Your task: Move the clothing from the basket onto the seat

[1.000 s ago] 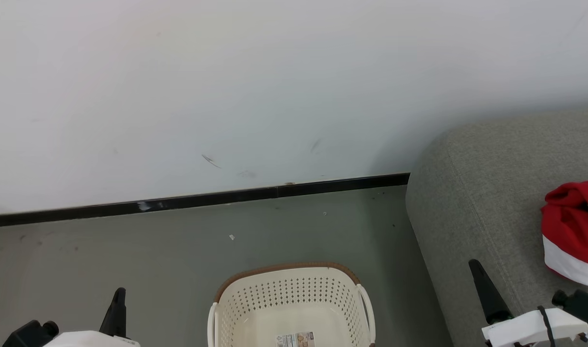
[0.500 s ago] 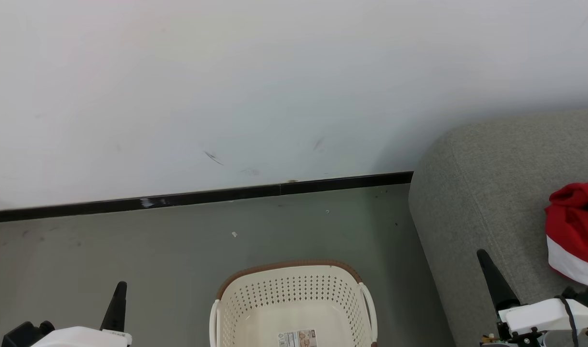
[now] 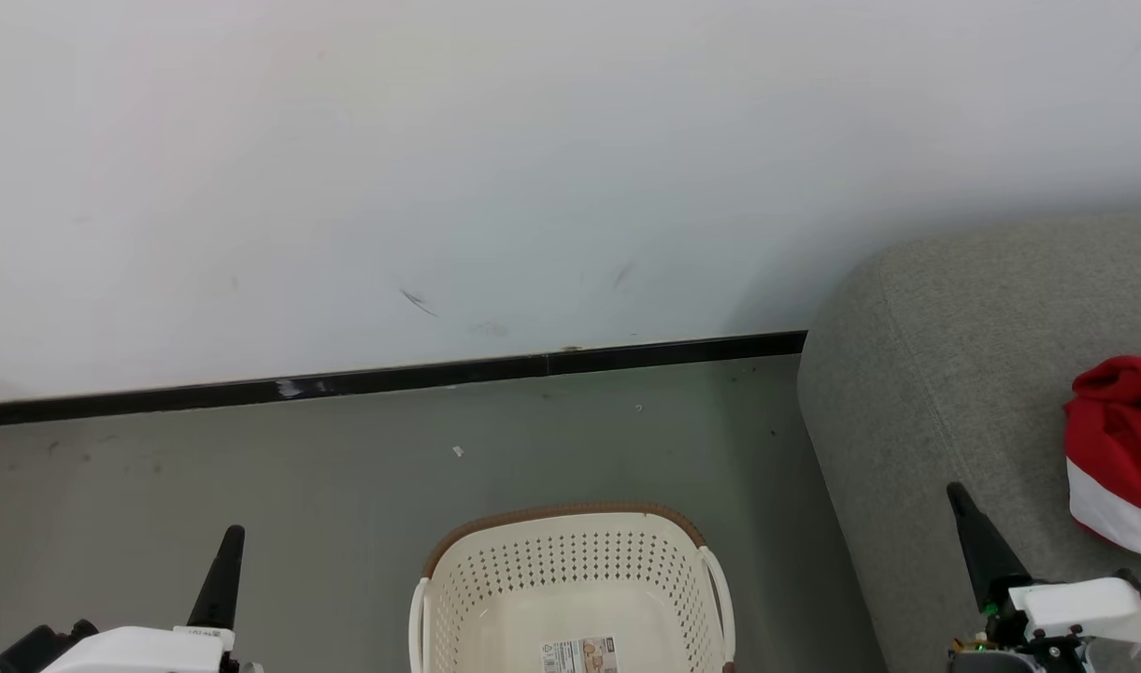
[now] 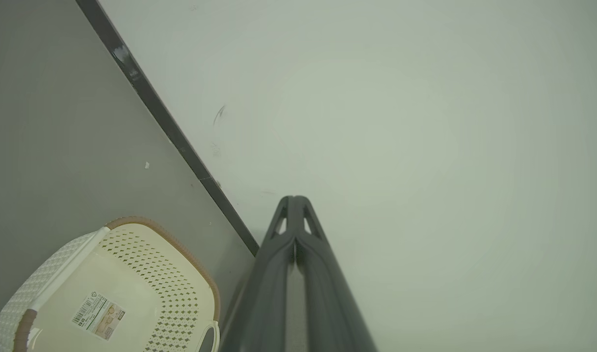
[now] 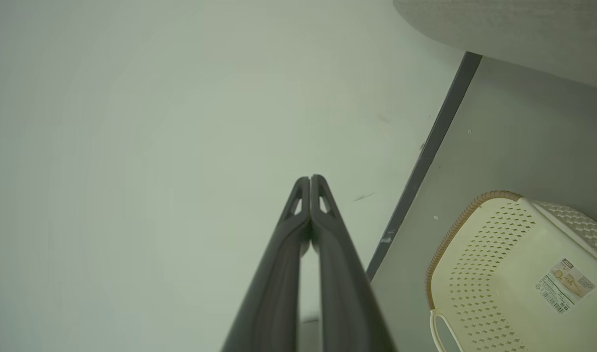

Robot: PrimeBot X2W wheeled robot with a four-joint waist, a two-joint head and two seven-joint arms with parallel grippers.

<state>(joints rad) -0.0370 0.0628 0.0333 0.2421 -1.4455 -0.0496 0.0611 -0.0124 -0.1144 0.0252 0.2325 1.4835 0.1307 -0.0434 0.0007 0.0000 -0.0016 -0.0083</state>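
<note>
Head view, 6 o'clock: cream-white perforated plastic basket (image 3: 570,561), visible bottom bare but for barcode sticker (image 3: 577,656). 3 o'clock: bright red garment with white band (image 3: 1117,439) lies on grey woven sofa seat (image 3: 944,374). My left gripper (image 4: 294,199) and right gripper (image 5: 310,178) are pinched closed, empty. I judge the transfer essentially complete.

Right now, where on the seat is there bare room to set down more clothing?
The seat is bare from its rounded left edge to the red clothing, which crowds the right. The floor between the basket and the baseboard is open too, bar small specks.
</note>
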